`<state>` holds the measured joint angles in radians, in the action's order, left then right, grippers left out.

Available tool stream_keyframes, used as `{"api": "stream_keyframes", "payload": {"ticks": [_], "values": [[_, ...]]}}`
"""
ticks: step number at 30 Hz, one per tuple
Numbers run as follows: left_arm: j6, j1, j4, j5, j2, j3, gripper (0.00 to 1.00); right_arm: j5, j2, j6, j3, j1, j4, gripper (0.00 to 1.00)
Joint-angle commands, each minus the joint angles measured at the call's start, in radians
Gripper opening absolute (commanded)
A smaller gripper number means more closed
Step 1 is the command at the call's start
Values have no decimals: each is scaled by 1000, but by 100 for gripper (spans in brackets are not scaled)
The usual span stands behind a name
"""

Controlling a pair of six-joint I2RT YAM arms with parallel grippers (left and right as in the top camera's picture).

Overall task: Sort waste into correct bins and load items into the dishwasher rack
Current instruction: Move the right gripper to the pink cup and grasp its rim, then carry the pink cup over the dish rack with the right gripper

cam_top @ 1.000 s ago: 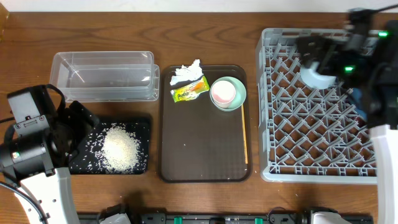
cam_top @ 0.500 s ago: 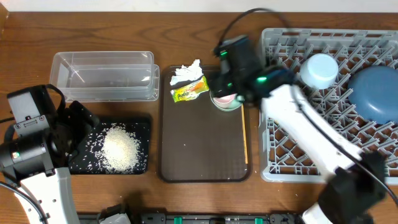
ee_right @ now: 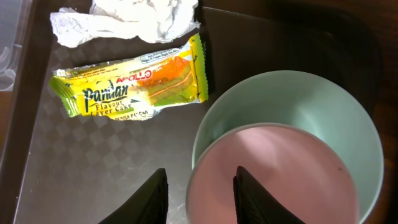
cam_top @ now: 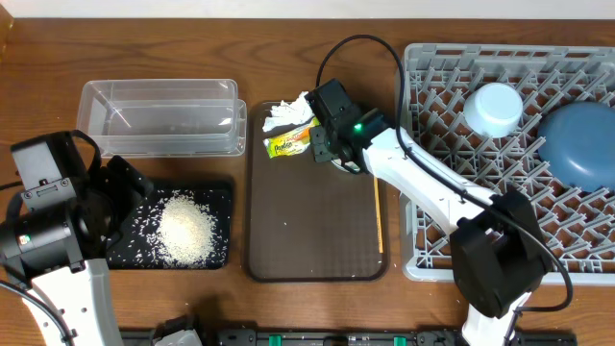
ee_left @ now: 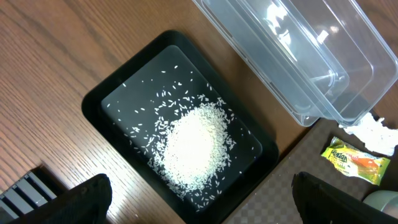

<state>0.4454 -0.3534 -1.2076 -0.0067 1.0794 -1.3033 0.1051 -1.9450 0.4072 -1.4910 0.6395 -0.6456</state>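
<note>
A heap of white rice lies in the black tray. My left gripper hangs open and empty above it. The clear tub stands behind, empty. On the brown tray lie the crumpled tissue, the yellow-green wrapper and the wooden stick. The pink cup sits inside the pale-green bowl. My right gripper is closing, its fingers astride the cup's left rim. The light-blue bowl and dark-blue dish rest in the grey rack.
The rack fills the right side of the table. My right arm reaches across the rack's left edge and the brown tray's far right corner. Bare wood shows in front of the trays.
My right arm has left the light-blue bowl in the rack and swung left, down onto the pink cup in the green bowl. The left arm has not moved.
</note>
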Motion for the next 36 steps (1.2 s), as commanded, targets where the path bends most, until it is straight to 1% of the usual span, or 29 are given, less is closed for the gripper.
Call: {"api": "stream_keyframes", "payload": {"ticks": [1, 2, 6, 12, 17, 18, 20, 29, 33, 36], "values": [[1, -5, -3, -5, 0, -10, 95, 10, -34, 26, -1, 4, 3, 34], [1, -5, -3, -5, 0, -10, 95, 10, -38, 26, -1, 5, 2, 34], [1, -5, -3, -5, 0, -10, 95, 10, -53, 26, -1, 11, 0, 26], [1, -5, -3, -5, 0, -10, 95, 11, -51, 26, -2, 34, 23, 22], [1, -5, -3, -5, 0, -10, 95, -9, -39, 26, -41, 36, -6, 12], [1, -5, -3, -5, 0, -10, 95, -9, -34, 26, -55, 36, -18, 10], [1, -5, -3, -5, 0, -10, 95, -9, -23, 26, -80, 36, -46, 1], [1, -5, -3, -5, 0, -10, 95, -4, 64, 26, -136, 23, -125, 1], [1, -5, -3, -5, 0, -10, 95, -5, 177, 26, -140, -21, -166, 1], [1, -5, -3, -5, 0, -10, 95, -6, 272, 26, -140, -94, -232, 1]]}}
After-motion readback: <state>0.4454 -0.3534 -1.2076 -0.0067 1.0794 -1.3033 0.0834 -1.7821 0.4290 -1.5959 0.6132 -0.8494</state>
